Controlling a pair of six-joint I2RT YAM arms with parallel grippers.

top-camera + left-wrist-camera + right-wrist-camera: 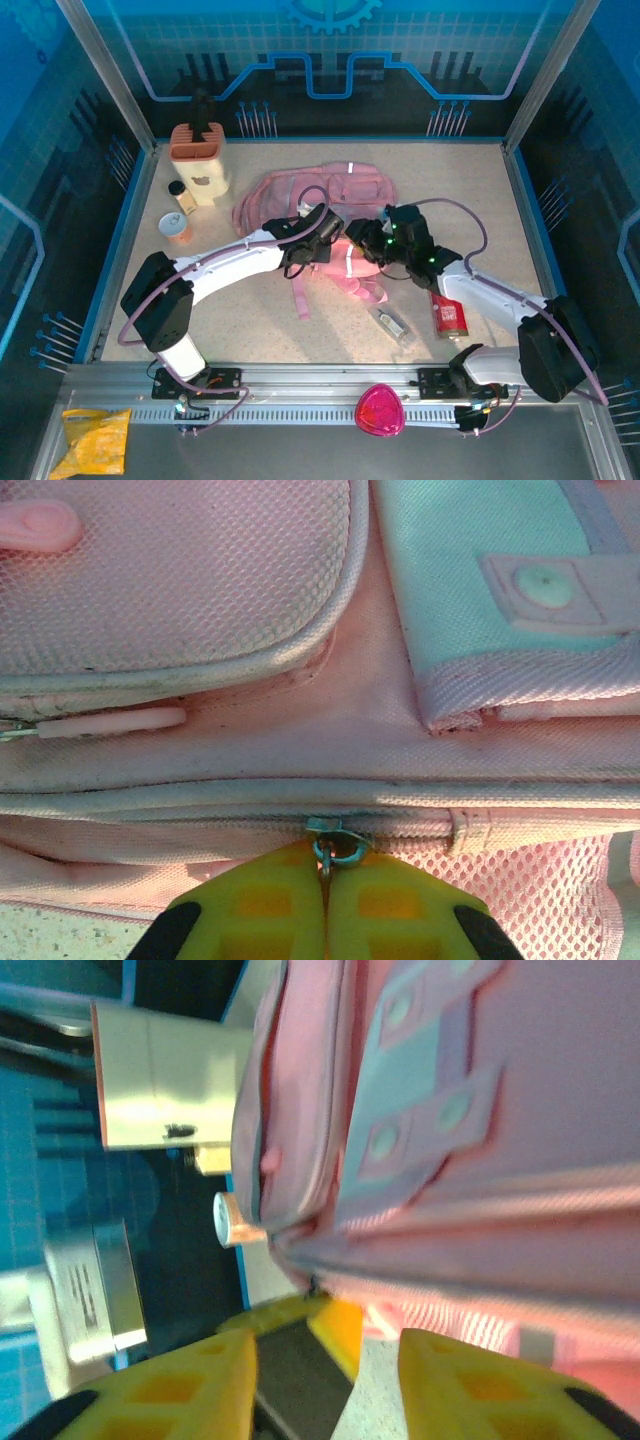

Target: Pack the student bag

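Note:
The student bag [320, 195] lies flat in the middle of the table, a soft pink backpack with pale zips and loose straps. My left gripper [322, 248] is at its near edge, shut on a small metal zip pull [340, 846] of the long zip; the yellow fingers [270, 900] meet just under the ring. The bag's fabric [200, 580] fills that wrist view. My right gripper [372, 250] hovers close by on the right, open, with the bag's edge [480, 1160] just beyond its fingers [200, 1380]. The left gripper's yellow tips [300, 1310] show between them.
A red can [450, 315] and a small clear bottle [390, 323] lie near the right arm. At the back left stand a cream and orange holder [198, 160], a small jar [177, 190] and a tin [176, 227]. A magenta rounded object [379, 410] rests on the front rail.

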